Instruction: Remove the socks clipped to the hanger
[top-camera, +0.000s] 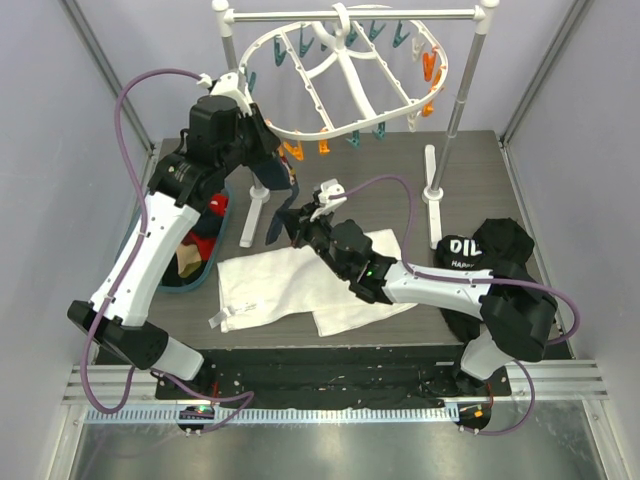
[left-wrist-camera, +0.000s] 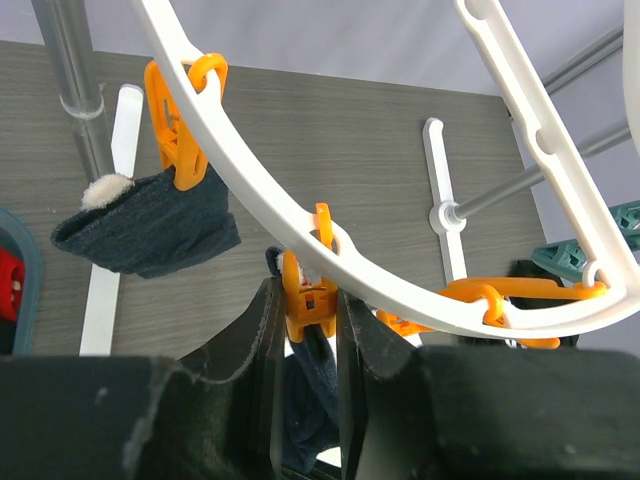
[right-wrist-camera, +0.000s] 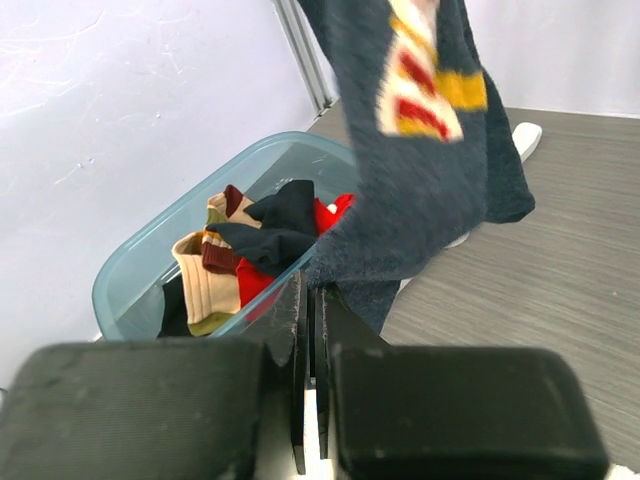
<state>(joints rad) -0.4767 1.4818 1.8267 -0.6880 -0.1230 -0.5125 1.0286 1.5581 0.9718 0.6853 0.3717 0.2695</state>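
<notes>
The white hanger (top-camera: 345, 85) hangs from the grey rail, with orange and teal clips on its rim. My left gripper (top-camera: 262, 140) is raised to its near-left rim. In the left wrist view it (left-wrist-camera: 306, 292) is shut on an orange clip (left-wrist-camera: 308, 300), from which a navy sock (left-wrist-camera: 312, 390) hangs between the fingers. A second navy sock (left-wrist-camera: 150, 230) hangs from another orange clip (left-wrist-camera: 178, 140). My right gripper (top-camera: 297, 225) is below; in its own view it (right-wrist-camera: 312, 285) is shut on the lower end of the patterned navy sock (right-wrist-camera: 420, 170).
A teal bin (top-camera: 196, 286) at the left holds several loose socks (right-wrist-camera: 250, 240). A white cloth (top-camera: 290, 285) lies in the middle. A black garment with lettering (top-camera: 490, 250) lies at the right. The rail's poles (top-camera: 455, 110) and white feet (top-camera: 432, 185) stand behind.
</notes>
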